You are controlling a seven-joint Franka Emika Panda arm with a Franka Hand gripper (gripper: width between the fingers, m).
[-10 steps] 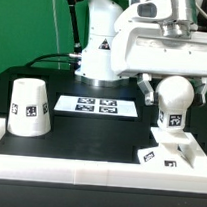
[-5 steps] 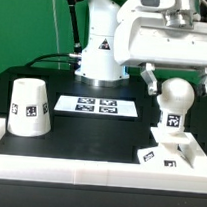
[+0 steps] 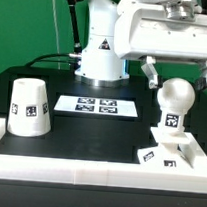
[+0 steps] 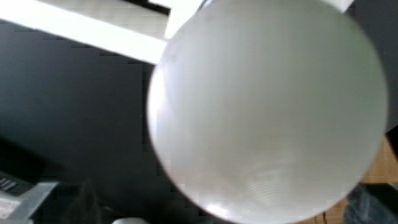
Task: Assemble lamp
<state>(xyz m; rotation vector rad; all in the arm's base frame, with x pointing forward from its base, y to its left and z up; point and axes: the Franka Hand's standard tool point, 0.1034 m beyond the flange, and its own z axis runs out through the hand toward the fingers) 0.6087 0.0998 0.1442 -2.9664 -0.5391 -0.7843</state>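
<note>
The ball-shaped bulb (image 3: 174,99) stands upright with its tagged neck in the low square base (image 3: 166,158) at the exterior view's right. My gripper (image 3: 177,83) is open just above it. Its fingers (image 3: 151,74) hang either side of the bulb's top and do not touch it. The tapered shade (image 3: 28,107) stands mouth down at the exterior view's left, far from the gripper. In the wrist view the bulb (image 4: 267,110) fills most of the picture and the fingers do not show clearly.
The marker board (image 3: 98,107) lies flat at the table's middle back. The arm's white pedestal (image 3: 100,51) stands behind it. A white raised rail (image 3: 87,173) runs along the front edge and up both sides.
The gripper has risen from around the bulb's widest part to its top. The bulb stays on the base.
</note>
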